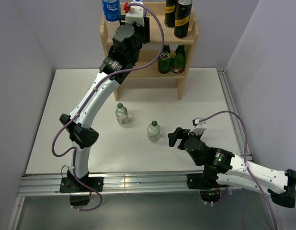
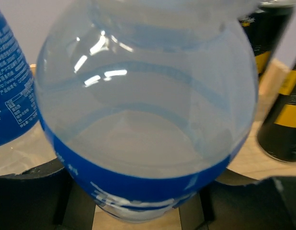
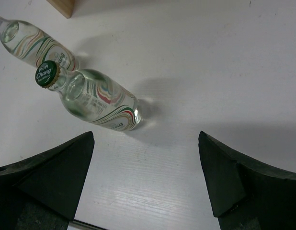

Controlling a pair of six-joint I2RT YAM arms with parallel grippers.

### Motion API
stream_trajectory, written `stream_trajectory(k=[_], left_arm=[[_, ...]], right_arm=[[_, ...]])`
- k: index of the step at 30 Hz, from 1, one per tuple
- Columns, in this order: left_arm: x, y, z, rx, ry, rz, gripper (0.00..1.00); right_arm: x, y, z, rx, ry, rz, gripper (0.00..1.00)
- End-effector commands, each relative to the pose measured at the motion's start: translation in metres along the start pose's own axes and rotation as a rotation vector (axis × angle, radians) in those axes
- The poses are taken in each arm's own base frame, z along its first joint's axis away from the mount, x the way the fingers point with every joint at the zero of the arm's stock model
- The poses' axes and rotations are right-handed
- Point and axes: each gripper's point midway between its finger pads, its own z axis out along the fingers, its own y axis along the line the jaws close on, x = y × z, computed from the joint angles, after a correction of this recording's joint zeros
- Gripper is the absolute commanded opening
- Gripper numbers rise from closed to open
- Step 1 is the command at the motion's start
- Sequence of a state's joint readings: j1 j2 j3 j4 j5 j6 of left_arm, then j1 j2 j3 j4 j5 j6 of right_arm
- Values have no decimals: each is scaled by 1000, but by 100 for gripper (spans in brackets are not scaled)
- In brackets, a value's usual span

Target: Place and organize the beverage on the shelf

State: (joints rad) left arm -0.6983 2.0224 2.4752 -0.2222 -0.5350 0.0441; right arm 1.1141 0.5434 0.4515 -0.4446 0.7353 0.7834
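My left gripper reaches over the top board of the wooden shelf. In the left wrist view it is shut on a blue-labelled water bottle held upright just over the board. The second water bottle stands beside it on the left. Two dark cans with yellow bands stand at the top right. Two short green-capped bottles stand on the table. My right gripper is open and empty, just right of the nearer one.
Two dark green glass bottles with red labels stand on the shelf's lower tier. A shelf leg shows at the top of the right wrist view. Purple walls close in the white table on three sides.
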Motion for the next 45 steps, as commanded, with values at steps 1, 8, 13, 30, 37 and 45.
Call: stream_trajectory(k=[1,8,13,30,37,45], left_arm=[[-100,26,-11,-12,-271,-167,0],[-86,40,4,-25,-251,-192,0],[-75,44,11,-25,-236,-188,1],[-32,33,32,-21,-169,-159,78],[-21,31,36,-23,-151,-148,88],[-10,30,41,-24,-132,-141,90]], right_arm=[[-5,5,0,-15,-23,18,96],[-4,4,1,-8,-22,14,96],[-5,4,1,-3,-25,15,96],[-6,4,0,-8,-29,23,96],[-6,4,0,-9,-28,23,96],[-5,3,0,-9,-26,19,96]])
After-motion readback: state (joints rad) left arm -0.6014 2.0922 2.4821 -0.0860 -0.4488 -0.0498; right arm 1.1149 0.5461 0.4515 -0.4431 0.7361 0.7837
